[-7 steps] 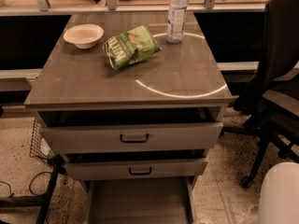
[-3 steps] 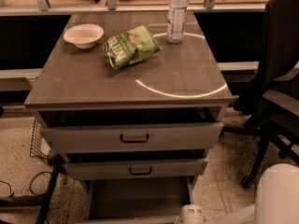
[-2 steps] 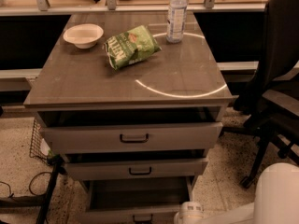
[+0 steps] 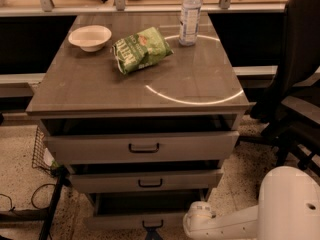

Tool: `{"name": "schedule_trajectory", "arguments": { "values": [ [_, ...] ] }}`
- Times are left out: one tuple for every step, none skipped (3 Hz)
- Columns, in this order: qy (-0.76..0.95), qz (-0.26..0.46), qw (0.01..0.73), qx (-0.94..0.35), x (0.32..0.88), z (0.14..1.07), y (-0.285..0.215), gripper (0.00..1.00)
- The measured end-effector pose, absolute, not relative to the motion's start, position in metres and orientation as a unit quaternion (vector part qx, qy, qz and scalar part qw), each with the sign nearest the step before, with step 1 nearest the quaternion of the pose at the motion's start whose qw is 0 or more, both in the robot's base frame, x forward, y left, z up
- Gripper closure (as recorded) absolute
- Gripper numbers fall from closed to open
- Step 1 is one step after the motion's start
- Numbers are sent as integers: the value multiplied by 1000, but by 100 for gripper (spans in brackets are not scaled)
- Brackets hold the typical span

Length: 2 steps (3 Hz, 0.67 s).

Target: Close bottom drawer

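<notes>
Camera view: bottom drawer (image 4: 134, 219), at lower centre of frame, stands partly pulled out; the hand (image 4: 199, 214) lies just right of its front, and whether it is open cannot be told.

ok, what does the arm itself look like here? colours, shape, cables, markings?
The arm is glossy white throughout: a fat rounded shell at lower right with one small dark hole, then a slimmer link ending in a rounded cap. No cables or lettering show. The tool is out of view, by the front of the bottom drawer.
</notes>
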State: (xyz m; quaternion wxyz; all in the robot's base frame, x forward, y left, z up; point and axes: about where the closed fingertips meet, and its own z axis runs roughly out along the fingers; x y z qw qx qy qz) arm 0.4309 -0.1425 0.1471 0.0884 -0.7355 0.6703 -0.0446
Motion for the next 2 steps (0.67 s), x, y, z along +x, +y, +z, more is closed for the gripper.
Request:
{"name": "schedule_trajectory", "arguments": {
  "values": [
    [670, -45, 88, -736, 430, 147, -143, 100],
    [672, -48, 88, -734, 449, 144, -140, 100]
  ]
}}
